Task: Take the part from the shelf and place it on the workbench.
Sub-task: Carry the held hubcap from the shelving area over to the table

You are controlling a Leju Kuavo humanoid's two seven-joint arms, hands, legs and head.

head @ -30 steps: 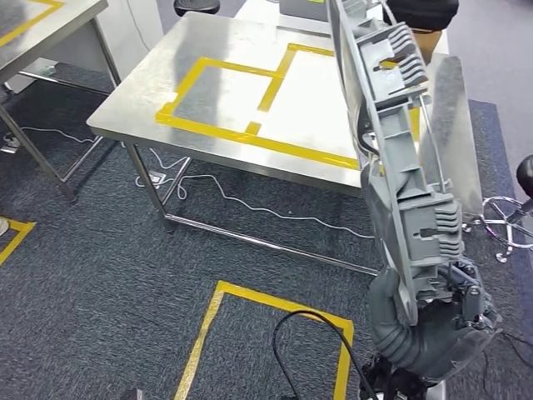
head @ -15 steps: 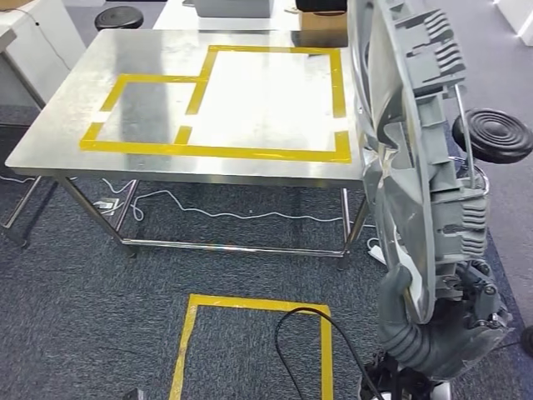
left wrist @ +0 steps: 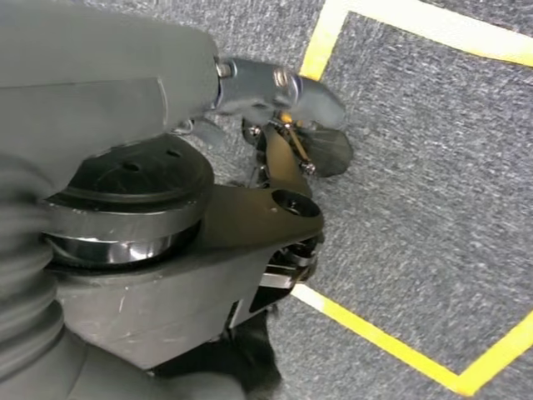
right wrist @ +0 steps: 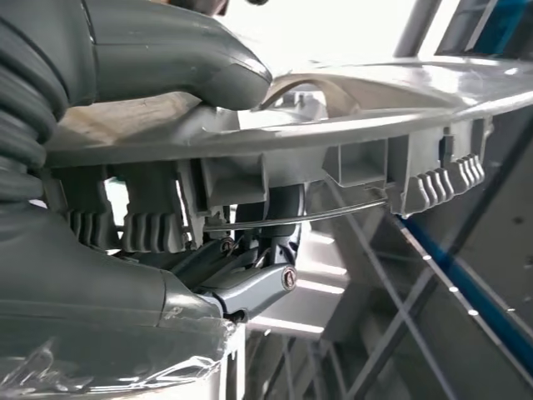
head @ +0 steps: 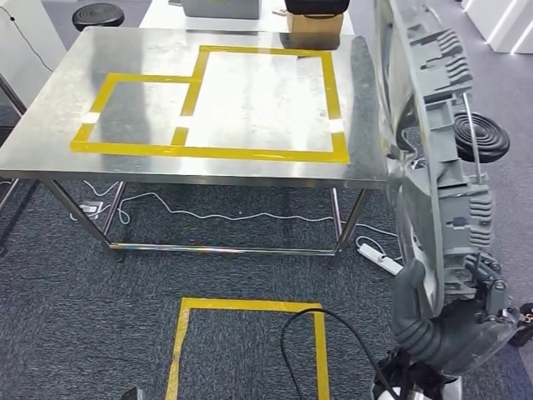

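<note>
Right hand (head: 462, 321) is clamped on the bottom of the big grey ribbed plastic part (head: 434, 158), carrying it upright along the right of the frame, probably so it clears the steel bench (head: 50, 125) edge. Yellow-taped zone looks wide open. Left hand (left wrist: 283, 92) hangs over the carpet, empty.

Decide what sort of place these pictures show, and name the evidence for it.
Probably a workshop or robot test area: a steel workbench marked with yellow tape outlines, a taped square on the grey carpet, and a grey moulded part held in the right hand.
</note>
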